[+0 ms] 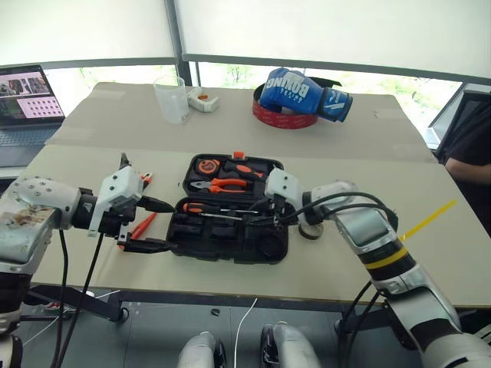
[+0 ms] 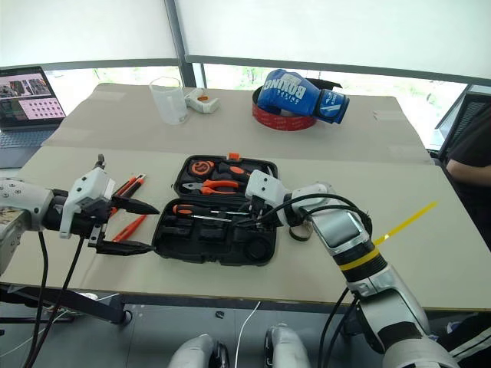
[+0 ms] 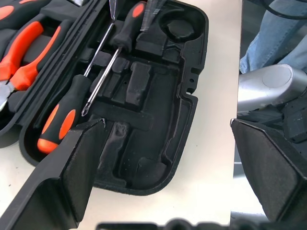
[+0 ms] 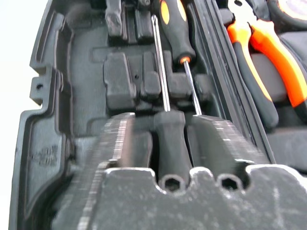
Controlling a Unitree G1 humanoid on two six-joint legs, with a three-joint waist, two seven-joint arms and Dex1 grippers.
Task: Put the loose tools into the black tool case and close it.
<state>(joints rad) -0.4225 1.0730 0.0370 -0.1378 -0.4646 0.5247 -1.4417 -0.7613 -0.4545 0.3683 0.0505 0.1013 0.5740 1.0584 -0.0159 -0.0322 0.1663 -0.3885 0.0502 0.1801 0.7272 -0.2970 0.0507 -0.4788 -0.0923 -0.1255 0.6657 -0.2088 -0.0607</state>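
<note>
The black tool case (image 1: 201, 244) lies open on the table, with two black-and-orange screwdrivers in its near half. One screwdriver (image 1: 201, 208) rests with its handle at the left end. My right gripper (image 1: 265, 218) is over the right end of that half, open around the black handle of the other screwdriver (image 4: 171, 143). Just left of the case my left gripper (image 1: 170, 225) hangs wide open and holds nothing. A utility knife (image 2: 126, 186) and a slim orange tester (image 2: 129, 228) lie on the table behind it. A dark tape roll (image 2: 298, 232) peeks out beside my right wrist.
Orange pliers (image 1: 224, 185) and a round tape measure (image 1: 207, 165) sit in the case's far half. Further back stand a clear cup (image 1: 173, 98) and a blue boxing glove (image 1: 301, 93) on a red ring (image 1: 282, 119). A laptop (image 1: 27, 103) is far left, a person (image 1: 469, 157) at right.
</note>
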